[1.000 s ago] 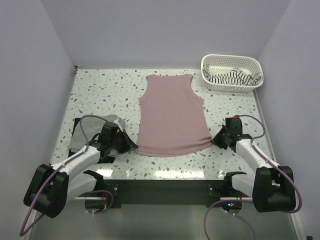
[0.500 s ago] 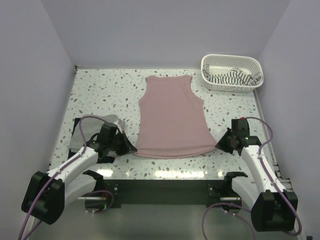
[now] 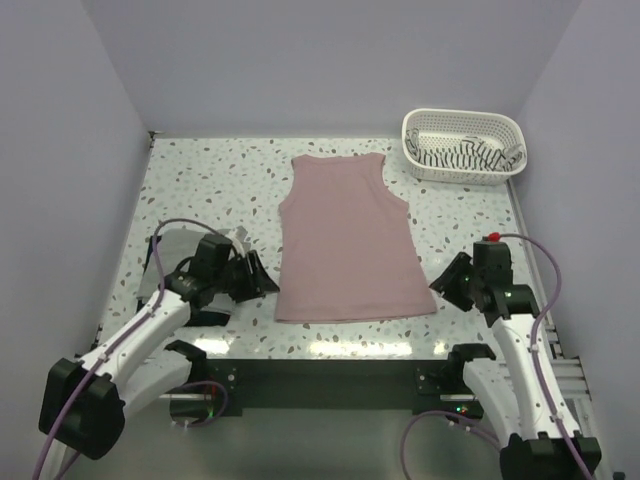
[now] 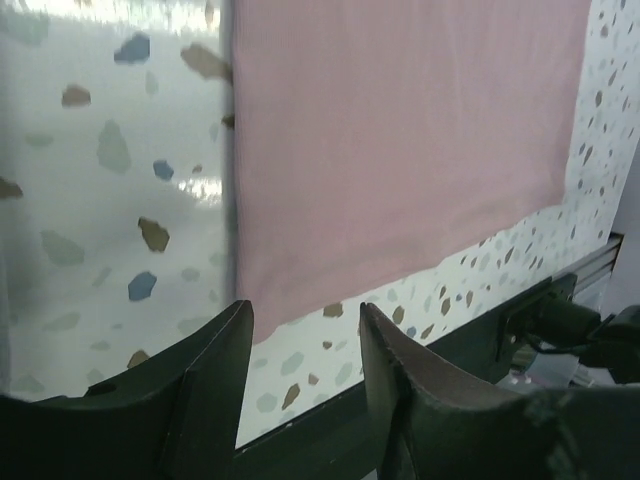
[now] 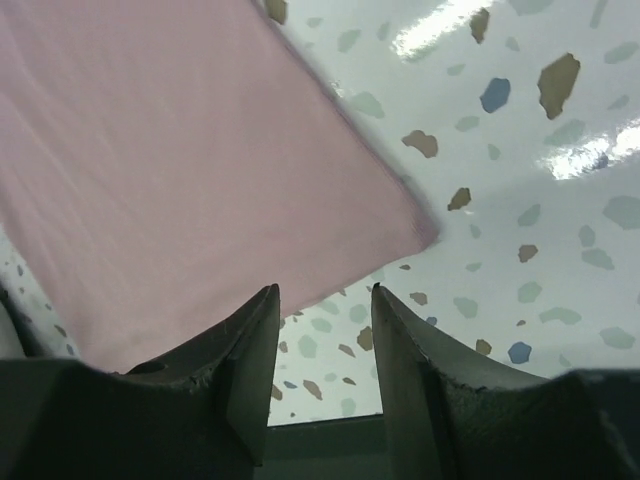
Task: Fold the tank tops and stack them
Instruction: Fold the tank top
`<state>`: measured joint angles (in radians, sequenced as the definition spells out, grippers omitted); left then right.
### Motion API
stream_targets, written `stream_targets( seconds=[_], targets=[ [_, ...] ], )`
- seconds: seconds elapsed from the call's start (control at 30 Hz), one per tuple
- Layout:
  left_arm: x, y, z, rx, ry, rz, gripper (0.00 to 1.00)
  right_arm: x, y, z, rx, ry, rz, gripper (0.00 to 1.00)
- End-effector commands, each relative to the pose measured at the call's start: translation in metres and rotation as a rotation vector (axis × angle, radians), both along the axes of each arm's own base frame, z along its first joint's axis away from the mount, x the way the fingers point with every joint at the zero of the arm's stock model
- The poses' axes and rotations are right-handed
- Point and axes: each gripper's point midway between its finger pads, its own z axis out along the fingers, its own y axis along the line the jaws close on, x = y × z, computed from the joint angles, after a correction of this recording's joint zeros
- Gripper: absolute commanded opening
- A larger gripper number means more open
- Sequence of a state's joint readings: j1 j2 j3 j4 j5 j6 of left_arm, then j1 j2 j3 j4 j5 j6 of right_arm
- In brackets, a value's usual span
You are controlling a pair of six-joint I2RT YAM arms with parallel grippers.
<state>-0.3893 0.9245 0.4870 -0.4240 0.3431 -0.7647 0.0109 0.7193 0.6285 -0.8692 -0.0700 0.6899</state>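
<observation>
The speckled surface [image 3: 200, 180] carries the pink tank top [image 3: 345, 240] spread flat and face-up between the two grippers, its hem toward them and its straps on the far side, which I take as the laid-out start for folding. Far beyond the right gripper [image 3: 445, 283], the white basket [image 3: 465, 113] holds the striped tank top [image 3: 460, 155], waiting its turn. A grey tank top [image 3: 185, 245] lies folded flat just behind the left gripper [image 3: 258, 278], partly under that arm. Each gripper sits just outside a hem corner, fingers parted and holding nothing, cloth just ahead of the tips. Compared with a second ago, the hem has been drawn nearer the arm bases and now runs straight rather than bowed, and both grippers have let go and risen.
</observation>
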Motion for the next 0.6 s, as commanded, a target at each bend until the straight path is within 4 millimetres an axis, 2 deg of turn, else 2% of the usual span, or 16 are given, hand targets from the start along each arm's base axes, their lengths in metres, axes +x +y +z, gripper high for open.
stream_targets(
  seconds=[0.0, 0.03, 0.07, 0.1, 0.13, 0.2, 0.23, 0.27, 0.3, 0.33, 0.37, 0.4, 0.43, 0.5, 0.53, 0.57],
  targets=[
    [0.049, -0.001, 0.027, 0.056, -0.104, 0.060, 0.51, 0.015, 0.018, 0.035, 0.005, -0.128, 0.082, 0.45],
    [0.072, -0.003, 0.043, 0.059, -0.166, 0.095, 0.49, 0.023, 0.025, 0.041, 0.010, -0.161, 0.077, 0.44],
    [0.086, -0.003, 0.045, 0.076, -0.184, 0.116, 0.49, 0.021, 0.048, 0.045, 0.022, -0.175, 0.166, 0.44],
    [0.099, -0.002, 0.034, 0.117, -0.160, 0.137, 0.48, 0.029, 0.051, 0.045, -0.011, -0.179, 0.143, 0.43],
    [0.122, -0.005, 0.049, 0.116, -0.218, 0.161, 0.48, 0.034, 0.062, 0.048, -0.016, -0.199, 0.167, 0.43],
    [0.159, -0.004, 0.044, 0.178, -0.228, 0.215, 0.47, 0.034, 0.093, 0.048, -0.026, -0.197, 0.256, 0.43],
    [0.170, -0.005, 0.041, 0.194, -0.227, 0.221, 0.46, 0.041, 0.102, 0.053, -0.040, -0.232, 0.262, 0.43],
    [0.184, 0.003, 0.037, 0.237, -0.233, 0.260, 0.45, 0.035, 0.122, 0.055, -0.042, -0.245, 0.328, 0.43],
    [0.193, 0.005, 0.018, 0.278, -0.194, 0.269, 0.45, 0.039, 0.135, 0.054, -0.053, -0.239, 0.348, 0.43],
    [0.211, 0.005, 0.026, 0.280, -0.224, 0.287, 0.44, 0.041, 0.147, 0.058, -0.051, -0.258, 0.371, 0.43],
    [0.221, 0.009, 0.023, 0.304, -0.226, 0.301, 0.43, 0.037, 0.163, 0.059, -0.059, -0.270, 0.419, 0.42],
    [0.228, 0.008, 0.004, 0.330, -0.196, 0.280, 0.43, 0.039, 0.177, 0.067, -0.052, -0.292, 0.439, 0.42],
    [0.245, 0.004, 0.012, 0.313, -0.225, 0.275, 0.42, 0.042, 0.191, 0.060, -0.063, -0.286, 0.461, 0.42],
    [0.256, 0.005, -0.009, 0.370, -0.195, 0.250, 0.40, 0.038, 0.220, 0.069, -0.052, -0.319, 0.522, 0.40],
    [0.267, 0.003, -0.004, 0.370, -0.220, 0.244, 0.39, 0.033, 0.239, 0.059, -0.068, -0.305, 0.568, 0.40],
    [0.271, 0.003, -0.006, 0.384, -0.225, 0.238, 0.39, 0.033, 0.248, 0.060, -0.073, -0.315, 0.581, 0.38]
  ],
)
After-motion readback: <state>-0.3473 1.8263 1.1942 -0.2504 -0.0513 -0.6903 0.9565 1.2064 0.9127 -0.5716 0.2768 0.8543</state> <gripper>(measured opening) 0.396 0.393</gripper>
